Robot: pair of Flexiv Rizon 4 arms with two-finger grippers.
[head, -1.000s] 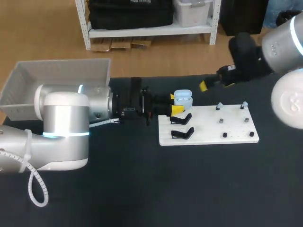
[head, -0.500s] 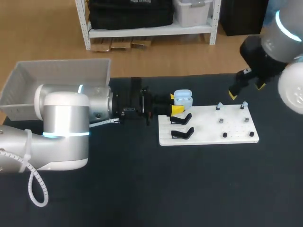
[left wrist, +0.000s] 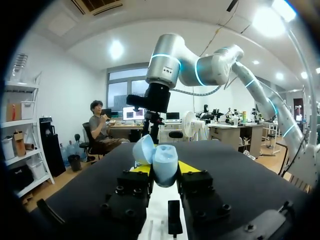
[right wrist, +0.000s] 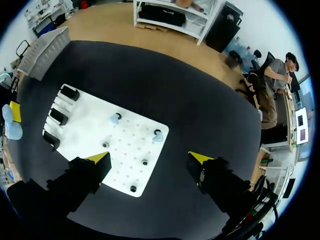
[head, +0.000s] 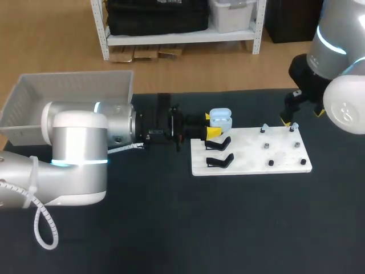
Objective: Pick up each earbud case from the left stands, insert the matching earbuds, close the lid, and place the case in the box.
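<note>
a: what's lying around the two pincers, biggest first?

b: the black table (head: pixel 188 228) is carrying everything. the grey open plastic box (head: pixel 80 91) is sitting well behind the left pincer (head: pixel 210 124), back beside its silver arm (head: pixel 80 154). the flat white pegboard (head: pixel 245 162) is lying just beside the left pincer and right under the right pincer (right wrist: pixel 150 159).

a: and the pincers themselves?

b: the left one is clamping the pale blue rounded plastic earbud case (left wrist: pixel 165 170) between its yellow tips, with the lid (left wrist: pixel 142 149) standing open. the right one is hanging with its fingers wide apart, holding nothing.

a: smaller things?

b: black angled stands (head: pixel 219 161) are sitting just beside the left pincer. two pale blue earbuds (right wrist: pixel 115 119) are resting on pegs beneath the right pincer. darker pegs (right wrist: pixel 144 162) are showing near them, and i'm not able to tell whether those are carrying buds.

a: how's the case going to handle?

b: i'm judging it light, stiff and glossy, so likely slippery, and the hinge is looking like the weak spot. gripping the lower shell across its sides, as now, is leaving the lid and sockets free. the buds are looking tiny and smooth, so i'd be pinching each one gently by its body.
</note>
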